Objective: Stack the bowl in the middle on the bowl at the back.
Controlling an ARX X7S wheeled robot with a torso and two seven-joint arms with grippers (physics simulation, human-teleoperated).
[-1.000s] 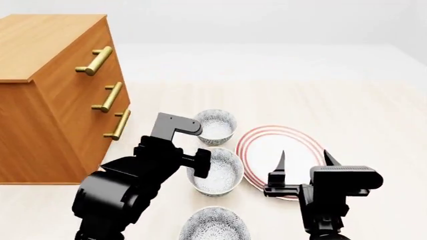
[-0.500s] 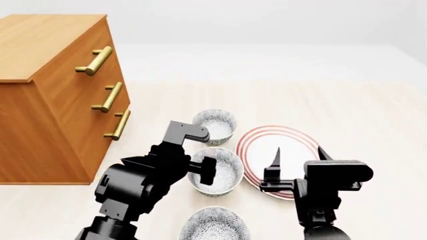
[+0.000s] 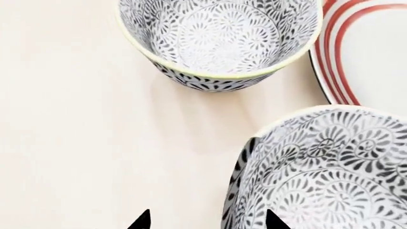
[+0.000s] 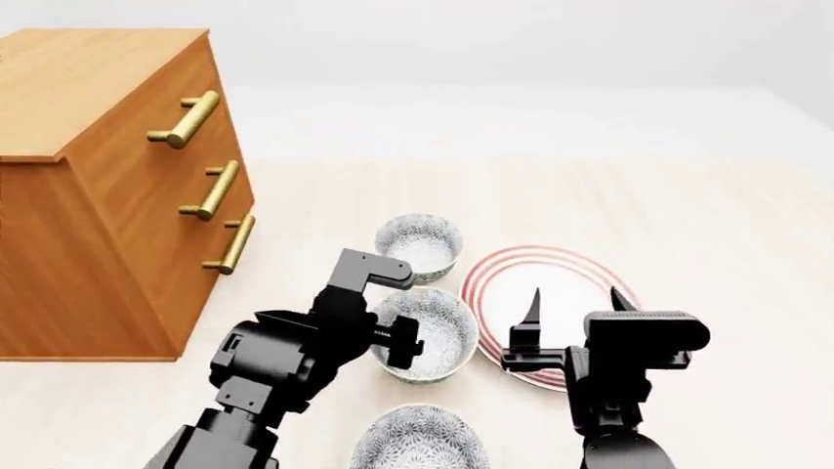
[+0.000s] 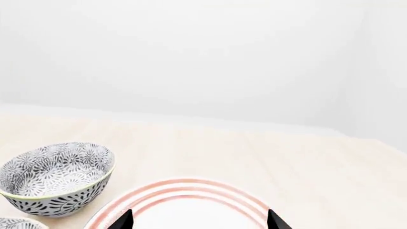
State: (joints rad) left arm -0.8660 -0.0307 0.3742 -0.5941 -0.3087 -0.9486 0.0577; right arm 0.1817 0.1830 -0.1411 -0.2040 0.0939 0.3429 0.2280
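3 patterned bowls in a row; the left claw is at the middle one's rim.

Left wrist view: the claw looks fairly wide, 1 tip outside the bowl in the middle and 1 seemingly inside; seat deeper, close, lift straight, then centre over the bowl at the back. Head view: middle bowl lies between back bowl and front bowl, beside the plate on the worktop; right claw hangs wide. Right wrist view: no writing or brand shows.
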